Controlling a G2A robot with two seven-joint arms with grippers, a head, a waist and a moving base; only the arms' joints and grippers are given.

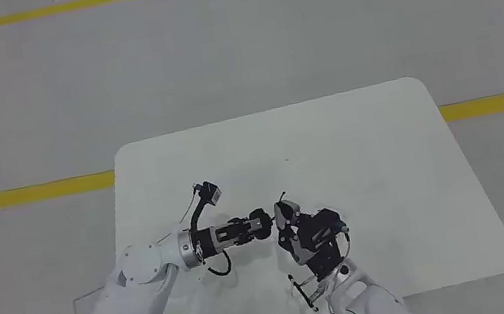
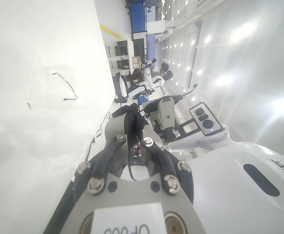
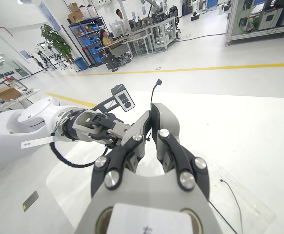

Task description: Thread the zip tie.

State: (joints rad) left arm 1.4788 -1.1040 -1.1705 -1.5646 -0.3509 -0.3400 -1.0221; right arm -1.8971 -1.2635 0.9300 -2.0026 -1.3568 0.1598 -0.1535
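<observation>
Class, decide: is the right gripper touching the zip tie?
Touching. The right wrist view shows the zip tie pinched in the shut right gripper, with its head sticking out above.

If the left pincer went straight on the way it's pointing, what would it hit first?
Most likely the right pincer, shut on the zip tie directly ahead of the left pincer; depth is unclear.

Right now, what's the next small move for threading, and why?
Probably have the left gripper feed the zip tie's loose end toward its head. The right gripper is shut on the strap, head standing free above it; the left sits shut close beside, whether on that end is unclear.
</observation>
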